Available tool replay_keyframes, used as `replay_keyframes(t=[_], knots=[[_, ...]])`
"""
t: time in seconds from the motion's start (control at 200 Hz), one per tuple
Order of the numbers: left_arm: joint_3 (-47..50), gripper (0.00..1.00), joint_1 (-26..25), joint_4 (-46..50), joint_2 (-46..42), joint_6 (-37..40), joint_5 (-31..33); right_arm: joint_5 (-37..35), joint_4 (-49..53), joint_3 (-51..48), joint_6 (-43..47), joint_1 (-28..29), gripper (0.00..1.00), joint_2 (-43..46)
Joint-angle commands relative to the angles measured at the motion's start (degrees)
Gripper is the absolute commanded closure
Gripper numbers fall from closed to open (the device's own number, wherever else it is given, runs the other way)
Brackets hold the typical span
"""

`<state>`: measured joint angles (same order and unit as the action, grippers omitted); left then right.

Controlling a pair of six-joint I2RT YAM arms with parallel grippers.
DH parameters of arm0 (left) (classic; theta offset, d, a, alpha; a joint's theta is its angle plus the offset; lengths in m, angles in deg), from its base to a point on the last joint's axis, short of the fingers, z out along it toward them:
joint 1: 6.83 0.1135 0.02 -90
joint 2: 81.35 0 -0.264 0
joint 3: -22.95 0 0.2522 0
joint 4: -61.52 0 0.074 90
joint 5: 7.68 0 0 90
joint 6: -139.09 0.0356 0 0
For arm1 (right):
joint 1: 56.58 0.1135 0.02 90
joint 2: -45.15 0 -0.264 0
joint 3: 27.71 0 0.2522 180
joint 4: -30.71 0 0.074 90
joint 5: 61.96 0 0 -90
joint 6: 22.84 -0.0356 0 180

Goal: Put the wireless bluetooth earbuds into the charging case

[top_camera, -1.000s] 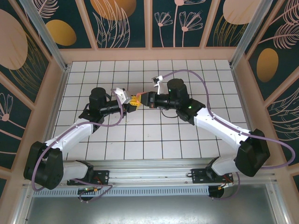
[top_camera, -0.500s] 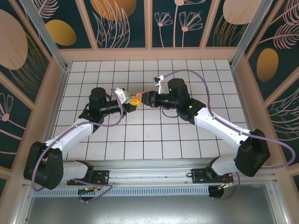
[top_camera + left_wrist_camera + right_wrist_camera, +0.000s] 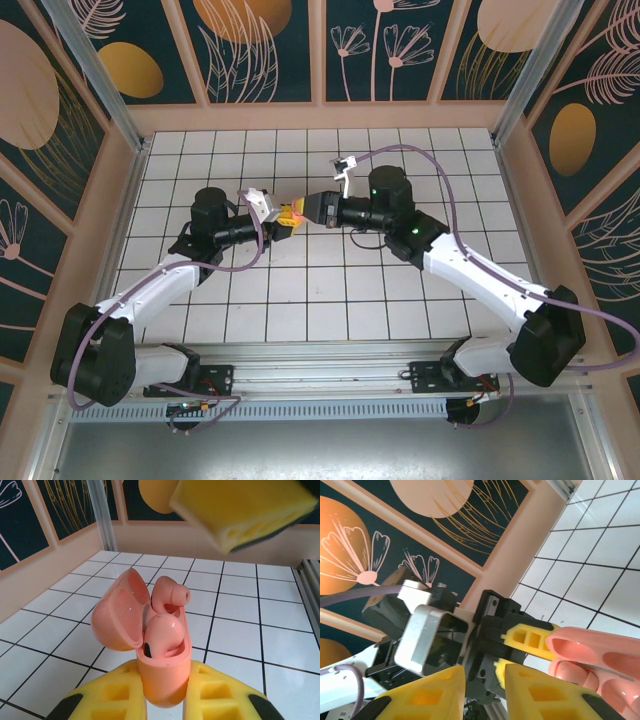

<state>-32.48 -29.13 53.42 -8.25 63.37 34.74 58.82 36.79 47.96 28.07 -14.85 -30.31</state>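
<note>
My left gripper (image 3: 165, 692) is shut on the lower body of the salmon-pink charging case (image 3: 165, 672), held above the tiles with its lid (image 3: 117, 617) swung open to the left. One pink earbud (image 3: 162, 635) sits in the case's near socket. A second earbud (image 3: 171, 594) stands behind it, its tip poking above the rim. My right gripper (image 3: 485, 680) hovers just above and beyond the case, its jaws a little open with nothing between them. The case (image 3: 592, 652) shows at the right of the right wrist view. From above, both grippers meet at mid-table, left gripper (image 3: 281, 219) and right gripper (image 3: 303, 210).
The white tiled table (image 3: 330, 290) is ringed by a pink wall (image 3: 320, 116) with metal posts (image 3: 110, 95) at the back corners. A purple cable (image 3: 450, 215) loops over the right arm.
My right gripper's jaws have parted slightly and its wrist has drawn back a little to the right. The left arm and the case have stayed put.
</note>
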Motion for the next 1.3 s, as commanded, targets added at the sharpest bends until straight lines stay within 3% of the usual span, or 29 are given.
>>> replay_keyframes(t=[0.0,0.42,1.291], knots=[[-0.6,0.92,-0.3,-0.5,-1.1,0.0,-1.6,0.9,-0.7,0.9,1.8,-1.2,0.72,2.7],[-0.6,0.92,-0.2,-1.2,-1.3,-0.8,-2.4,-3.4,3.5,-7.8,0.4,-5.1,0.79,9.2],[-0.8,0.92,-0.3,-1.5,-1.7,-1.5,-3.0,0.2,-3.2,-6.5,-1.5,-3.6,0.84,1.9]])
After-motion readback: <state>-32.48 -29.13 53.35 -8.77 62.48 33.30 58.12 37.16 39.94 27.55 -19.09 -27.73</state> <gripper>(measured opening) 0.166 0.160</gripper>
